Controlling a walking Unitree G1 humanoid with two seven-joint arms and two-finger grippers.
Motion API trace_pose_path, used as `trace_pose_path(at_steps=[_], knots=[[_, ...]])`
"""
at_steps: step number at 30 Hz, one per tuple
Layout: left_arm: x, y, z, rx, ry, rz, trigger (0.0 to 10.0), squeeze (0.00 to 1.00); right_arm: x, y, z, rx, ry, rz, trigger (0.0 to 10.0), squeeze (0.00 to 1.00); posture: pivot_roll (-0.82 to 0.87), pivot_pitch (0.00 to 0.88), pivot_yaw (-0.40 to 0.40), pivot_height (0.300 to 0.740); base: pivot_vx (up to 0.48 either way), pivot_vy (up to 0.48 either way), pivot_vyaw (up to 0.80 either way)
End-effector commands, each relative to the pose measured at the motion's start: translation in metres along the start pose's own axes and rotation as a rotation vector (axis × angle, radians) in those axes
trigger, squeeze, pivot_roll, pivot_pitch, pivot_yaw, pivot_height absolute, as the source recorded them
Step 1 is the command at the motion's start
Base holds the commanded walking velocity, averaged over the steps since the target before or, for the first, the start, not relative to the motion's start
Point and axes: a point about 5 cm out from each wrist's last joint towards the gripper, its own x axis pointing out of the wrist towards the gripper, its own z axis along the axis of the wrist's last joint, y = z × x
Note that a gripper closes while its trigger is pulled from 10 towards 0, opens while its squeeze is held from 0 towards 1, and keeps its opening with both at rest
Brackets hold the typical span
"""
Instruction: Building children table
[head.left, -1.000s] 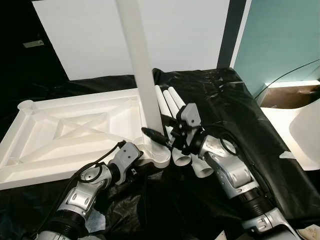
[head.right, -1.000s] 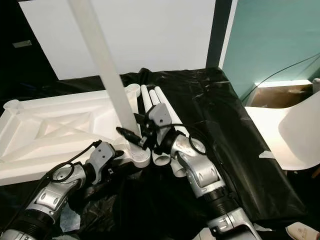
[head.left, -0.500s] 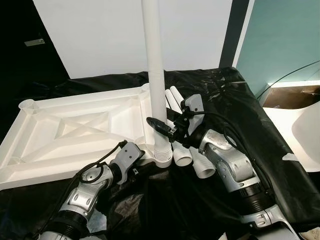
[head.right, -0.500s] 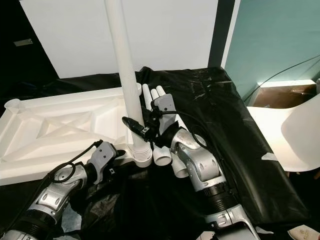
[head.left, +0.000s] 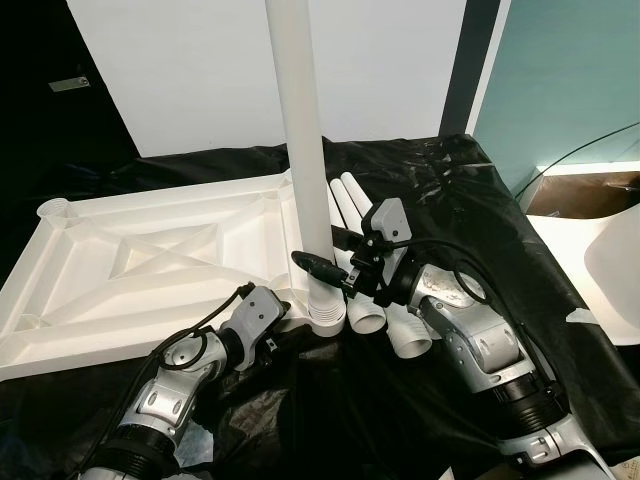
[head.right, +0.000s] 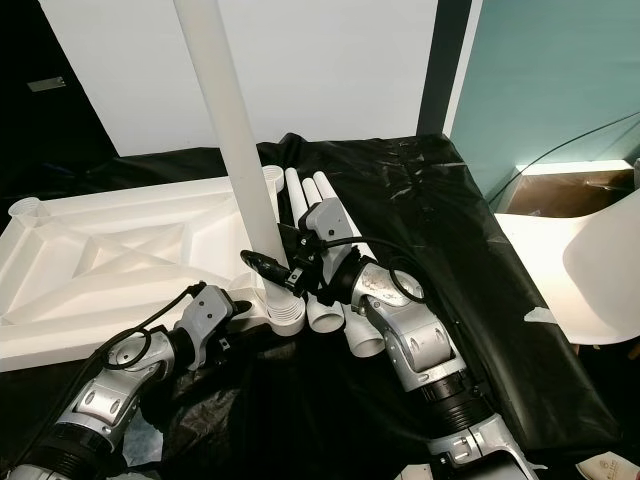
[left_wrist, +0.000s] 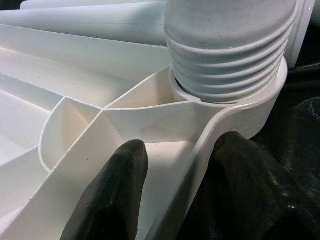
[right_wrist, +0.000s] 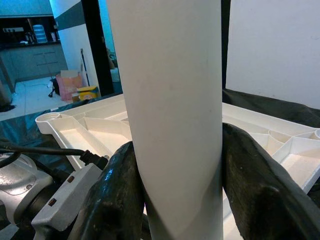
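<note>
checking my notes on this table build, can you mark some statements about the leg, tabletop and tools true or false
1. The right tool grips the upright white leg between its two black fingers. True.
2. The tabletop lies with its ribbed underside facing up. True.
3. The left tool holds one of the spare legs. False: its fingers straddle the tabletop's rim beside the corner socket.
4. The leg's thread is fully sunk into the socket. False: several thread ridges show above the socket's rim.
5. The spare legs stand upright. False: they lie flat on the black sheet.
</note>
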Motion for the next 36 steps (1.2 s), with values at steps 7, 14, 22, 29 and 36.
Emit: trace_pose_path(at_steps=[7, 14, 22, 29, 36], knots=[[-0.002, 0.002, -0.010, -0.033, 0.041, 0.058, 10.0, 0.00, -0.014, 0.008, -0.033, -0.015, 0.160, 0.041, 10.0, 0.00, 0.06, 0.000, 0.041, 0.740, 0.000, 0.000, 0.00], [0.000, 0.001, -0.010, -0.033, 0.038, 0.058, 10.0, 0.00, -0.015, 0.006, -0.030, -0.093, 0.161, 0.077, 10.0, 0.00, 0.05, 0.000, 0.044, 0.740, 0.000, 0.000, 0.00], [-0.003, -0.002, -0.012, -0.034, 0.044, 0.052, 10.0, 0.00, -0.013, 0.003, -0.027, -0.044, 0.175, 0.043, 10.0, 0.00, 0.06, 0.000, 0.059, 0.740, 0.000, 0.000, 0.00], [-0.007, -0.001, -0.013, -0.028, 0.056, 0.046, 10.0, 0.00, -0.012, 0.006, -0.038, 0.125, 0.250, -0.021, 10.0, 0.00, 0.07, 0.000, 0.077, 0.740, 0.000, 0.000, 0.00], [-0.008, 0.000, -0.014, -0.024, 0.062, 0.042, 10.0, 0.00, -0.006, 0.012, -0.035, 0.189, 0.266, -0.037, 10.0, 0.00, 0.07, 0.000, 0.084, 0.740, 0.000, 0.000, 0.00]])
